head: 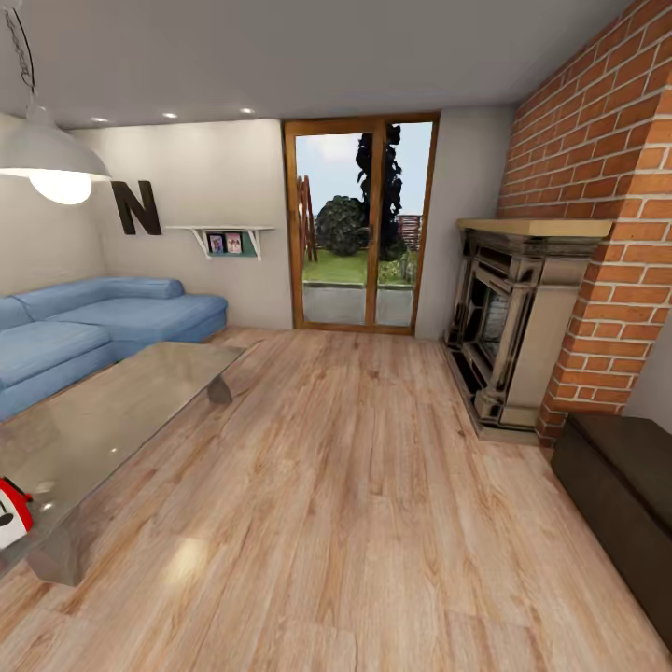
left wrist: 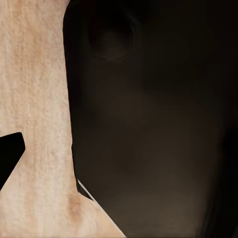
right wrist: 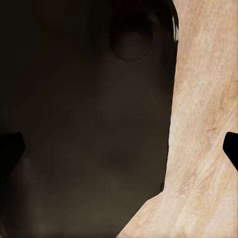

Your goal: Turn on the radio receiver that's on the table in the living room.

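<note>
The red radio receiver point(head: 11, 512), with a white face, stands on the near end of the table point(head: 121, 411) and is cut off by the head view's left edge. The table is low with a glossy grey glass top and runs back toward the blue sofa point(head: 93, 322). In the left wrist view my left gripper point(left wrist: 119, 158) hangs open over the wood floor point(left wrist: 34, 99), one dark fingertip point(left wrist: 10, 154) showing at the edge. My right gripper point(right wrist: 119, 151) is open too, its fingertips point(right wrist: 232, 149) wide apart above the floor. Both hold nothing.
A brick fireplace point(head: 523, 327) fills the right wall, with a dark brown bench point(head: 621, 495) in front of it. A glass garden door point(head: 359, 224) is at the back and a white pendant lamp point(head: 51, 154) hangs upper left. Light plank floor point(head: 355, 504) spreads between table and bench.
</note>
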